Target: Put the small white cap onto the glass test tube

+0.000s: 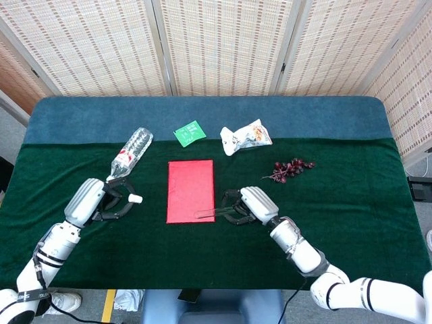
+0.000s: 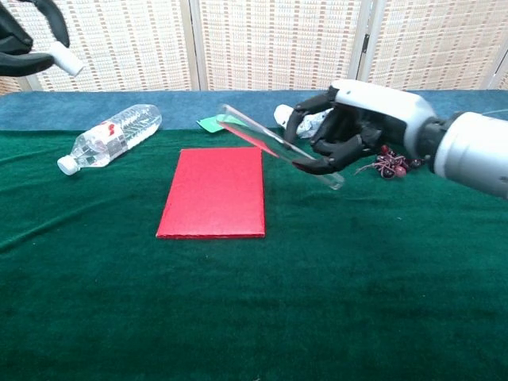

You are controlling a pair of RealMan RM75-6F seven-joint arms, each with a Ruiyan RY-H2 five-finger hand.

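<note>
The right hand (image 2: 349,131) is raised above the bench (image 1: 337,216) and grasps the glass test tube (image 2: 274,145) in its dark fingers (image 2: 317,163); the tube is tilted, its open end pointing up and toward the robot's left, over the right edge of the red book (image 1: 190,191); in the head view the tube (image 1: 206,214) juts from the right hand (image 1: 251,206) across that same edge; the left hand (image 1: 94,200) is also lifted and pinches the small white cap (image 1: 136,198) at its fingertips; in the chest view the cap (image 2: 67,62) shows high at the upper left corner, well apart from the tube; a plastic water bottle (image 2: 111,136) lies on its side near the left hand; a green packet (image 1: 190,132), a crumpled snack bag (image 1: 245,137) and a bunch of dark grapes (image 1: 290,168) lie further back on the bench
</note>
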